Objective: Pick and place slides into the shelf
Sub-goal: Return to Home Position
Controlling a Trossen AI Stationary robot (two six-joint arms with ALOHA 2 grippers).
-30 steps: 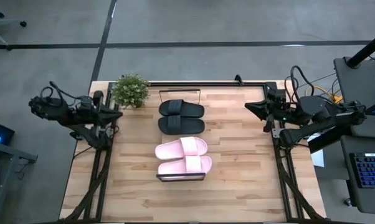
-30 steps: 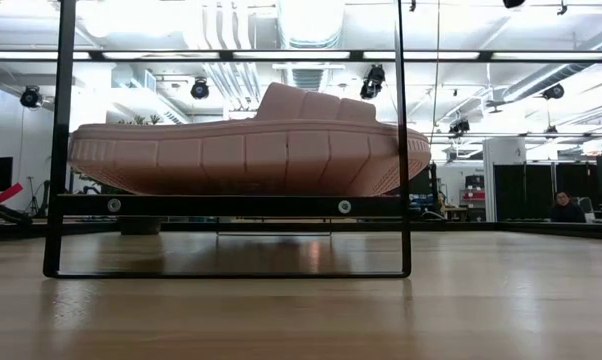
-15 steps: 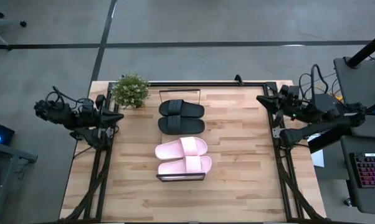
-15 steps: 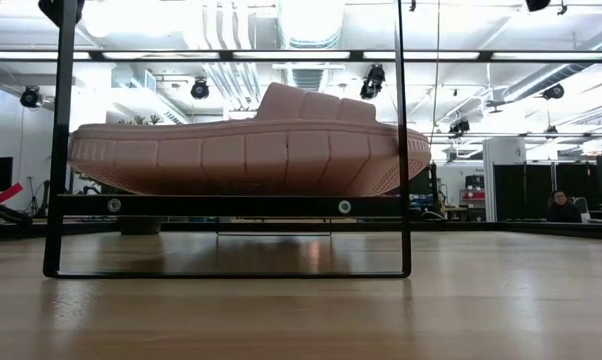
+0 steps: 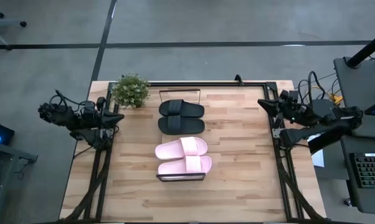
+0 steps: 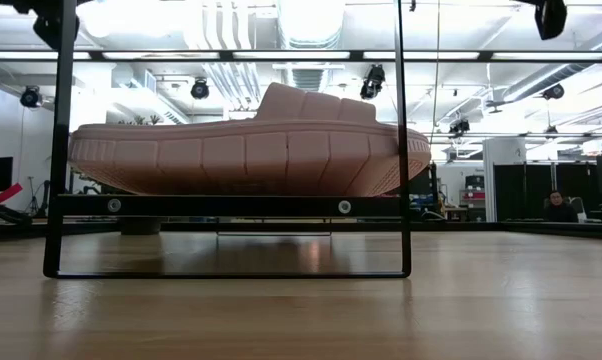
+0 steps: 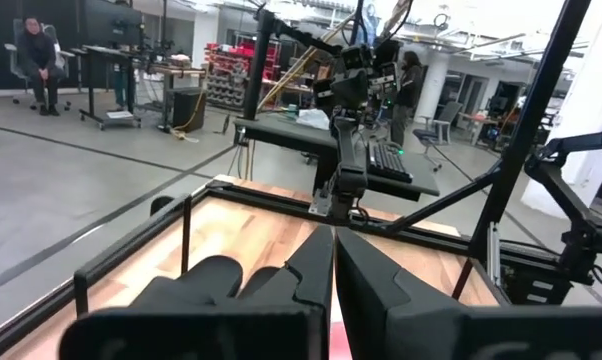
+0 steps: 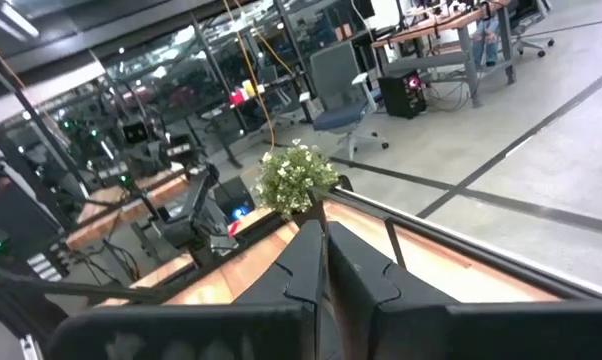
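Note:
Two black slides (image 5: 181,109) (image 5: 181,125) and two pale pink slides (image 5: 181,148) (image 5: 185,165) lie side by side, soles down, on the shelf (image 5: 200,93), a narrow rack with a dark frame running from the table's far side toward its near side. In the low view the nearest pink slide (image 6: 246,150) rests on the shelf's rail (image 6: 226,205). My left gripper (image 5: 119,116) (image 7: 333,262) is shut at the table's left edge. My right gripper (image 5: 261,102) (image 8: 324,250) is shut at the right edge. Both are well away from the slides.
A small potted plant (image 5: 131,90) (image 8: 294,178) stands at the table's far left corner, beside the shelf's far end. Bare wood (image 5: 237,155) lies to either side of the shelf. People sit at desks in the room beyond (image 6: 559,205).
My right gripper has drawn back toward the table's right edge. The slides and the shelf have stayed where they were.

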